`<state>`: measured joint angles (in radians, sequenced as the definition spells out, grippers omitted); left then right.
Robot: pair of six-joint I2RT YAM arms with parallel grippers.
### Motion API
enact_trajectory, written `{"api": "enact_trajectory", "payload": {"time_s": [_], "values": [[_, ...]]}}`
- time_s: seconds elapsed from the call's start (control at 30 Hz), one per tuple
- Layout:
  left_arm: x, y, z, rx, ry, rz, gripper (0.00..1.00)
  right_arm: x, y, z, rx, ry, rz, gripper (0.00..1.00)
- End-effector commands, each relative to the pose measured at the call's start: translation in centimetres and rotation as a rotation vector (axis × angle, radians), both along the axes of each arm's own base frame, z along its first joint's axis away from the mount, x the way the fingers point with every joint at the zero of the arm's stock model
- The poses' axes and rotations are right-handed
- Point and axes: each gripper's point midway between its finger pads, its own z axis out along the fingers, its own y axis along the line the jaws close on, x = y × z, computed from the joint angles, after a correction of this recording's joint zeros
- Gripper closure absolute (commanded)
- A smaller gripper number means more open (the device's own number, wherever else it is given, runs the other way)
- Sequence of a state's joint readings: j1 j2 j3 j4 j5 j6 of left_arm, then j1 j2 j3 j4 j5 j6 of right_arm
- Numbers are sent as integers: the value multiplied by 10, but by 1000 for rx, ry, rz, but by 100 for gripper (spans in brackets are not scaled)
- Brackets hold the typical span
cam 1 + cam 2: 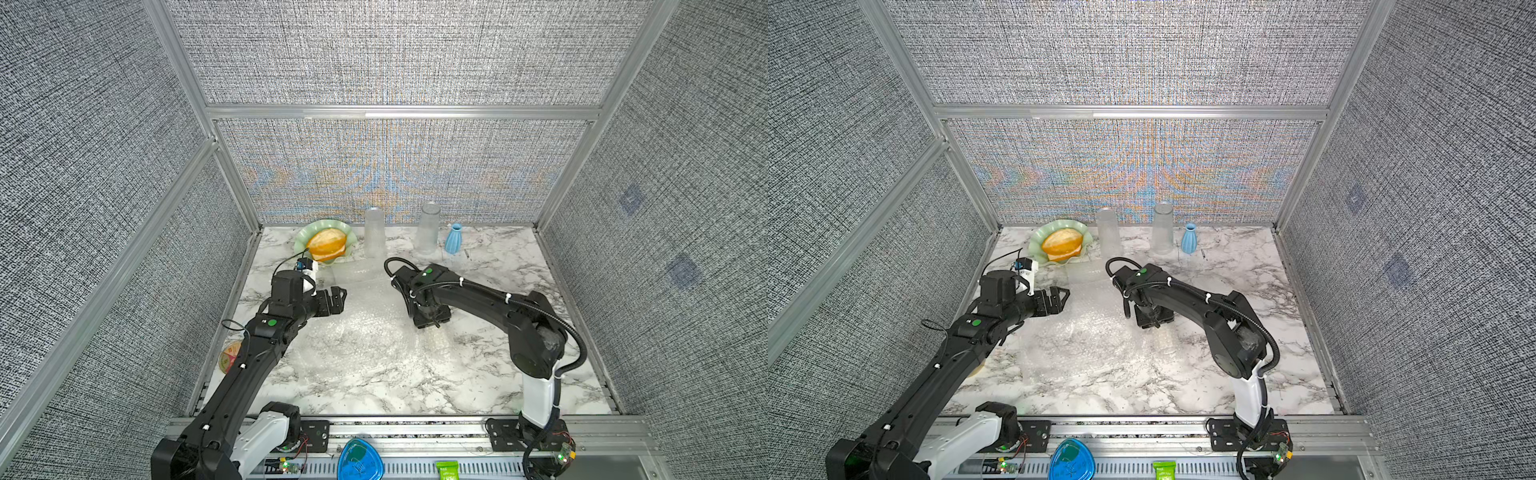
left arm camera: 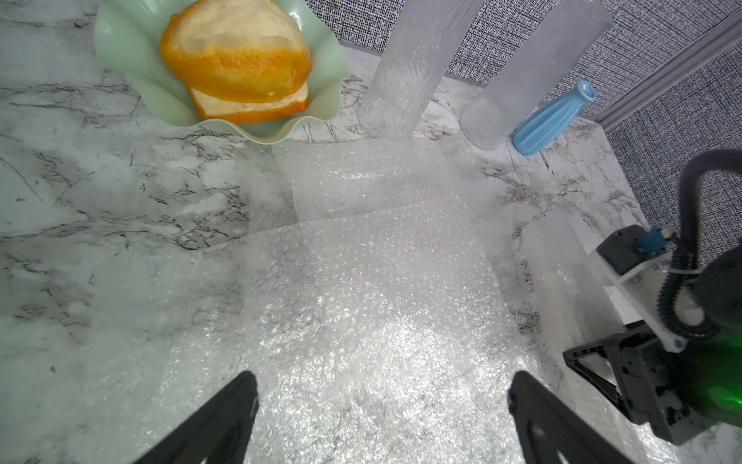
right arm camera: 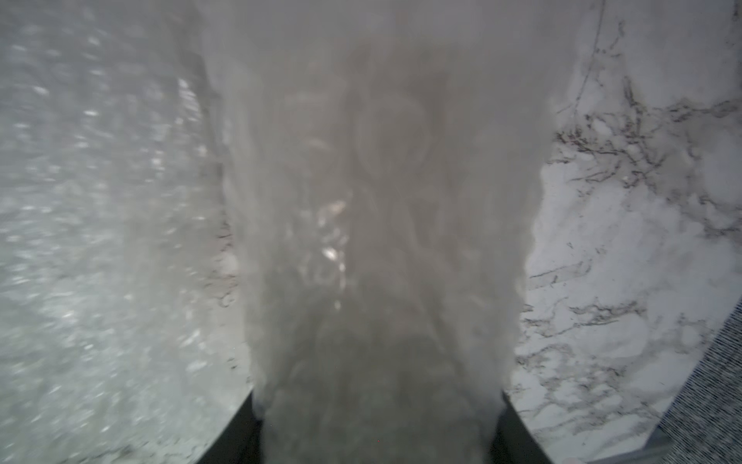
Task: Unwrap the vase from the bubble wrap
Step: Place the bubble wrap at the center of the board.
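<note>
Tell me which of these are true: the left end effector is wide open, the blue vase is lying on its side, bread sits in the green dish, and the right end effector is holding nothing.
1. The left end effector is wide open. True.
2. The blue vase lies on its side. False: it stands upright near the back wall.
3. Bread sits in the green dish. True.
4. The right end effector holds nothing. False: its fingers are closed on a clear wrapped roll, beside the spread bubble wrap.
</note>
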<state>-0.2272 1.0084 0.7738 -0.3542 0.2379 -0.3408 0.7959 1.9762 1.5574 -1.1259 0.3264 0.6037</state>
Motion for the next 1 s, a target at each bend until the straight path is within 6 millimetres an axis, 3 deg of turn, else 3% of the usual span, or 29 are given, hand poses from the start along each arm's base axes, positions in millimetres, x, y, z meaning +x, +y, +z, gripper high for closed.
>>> {"api": "enact_trajectory", "payload": {"time_s": [0.0,0.27,0.5,0.73,0.83,0.97], "values": [[1,-2,1,-7,-3,-7,1,3,-20,-2,-117,-25,-9,51],[2,0,-2,3,4,1,1,6,17,-13,40,-3,-1,27],[3,2,-4,10,10,9,0,7,48,17,265,-31,4,25],[4,3,-6,18,16,16,0,-4,90,31,516,-7,56,25],[5,3,-8,20,23,17,1,0,84,48,508,-72,89,25],[5,0,-13,9,41,5,0,13,44,61,473,-146,28,25]]}}
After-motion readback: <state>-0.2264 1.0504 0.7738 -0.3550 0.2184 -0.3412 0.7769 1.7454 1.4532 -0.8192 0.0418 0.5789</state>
